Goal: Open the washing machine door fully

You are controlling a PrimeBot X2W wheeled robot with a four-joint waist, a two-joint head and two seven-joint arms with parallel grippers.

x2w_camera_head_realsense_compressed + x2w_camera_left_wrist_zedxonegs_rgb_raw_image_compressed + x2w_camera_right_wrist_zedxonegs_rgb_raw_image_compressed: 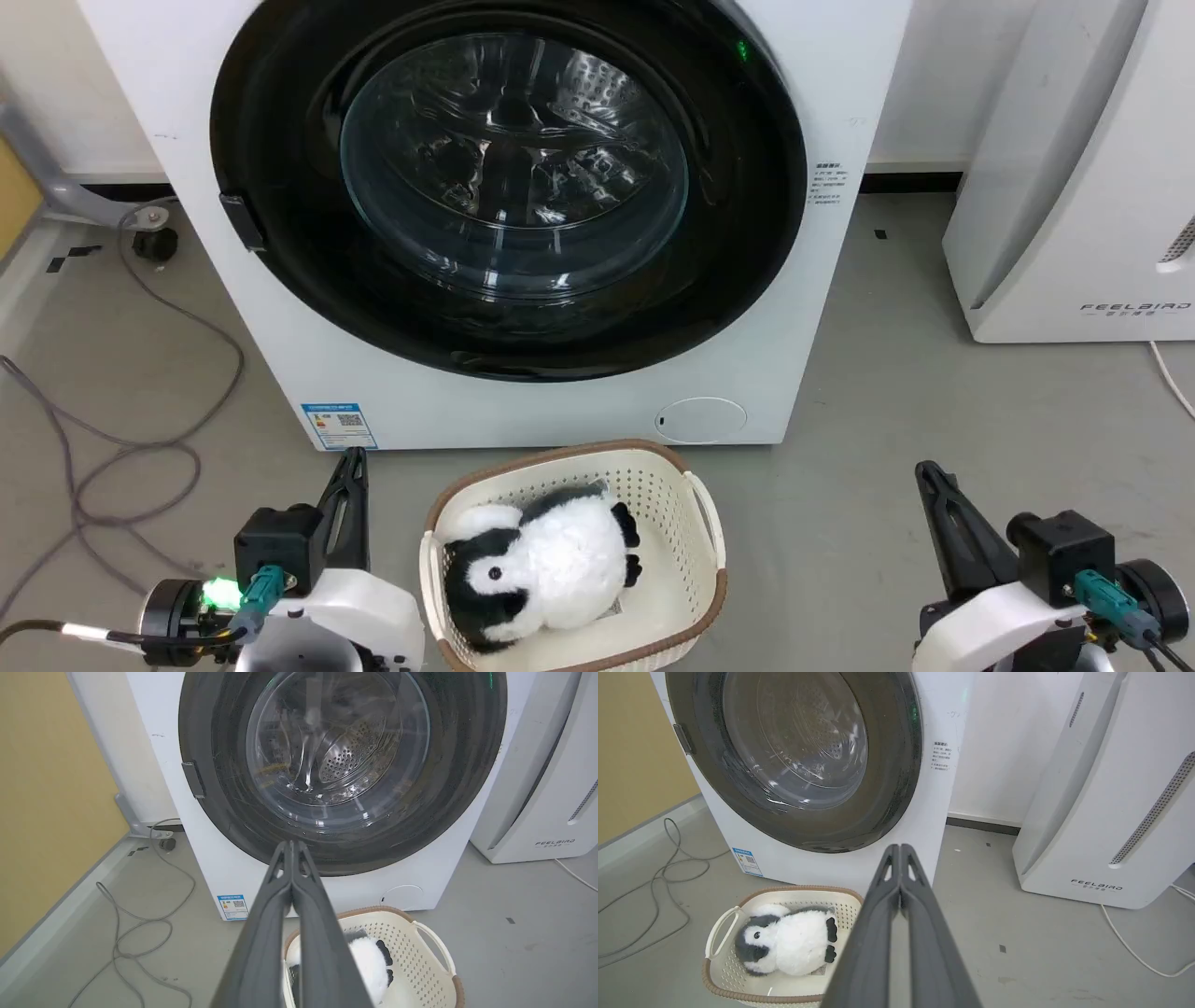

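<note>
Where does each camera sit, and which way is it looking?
Head view: on the robot's head, looking forward and down at the washing machine door and the basket; left pincer and right pincer show near the bottom corners.
Left wrist view: on the left wrist, looking along its shut pincer toward the door.
Right wrist view: on the right wrist, looking along its shut pincer; door upper left, FEELBIRD appliance right.
Shared: all three show the closed door and the penguin toy in the basket.
</note>
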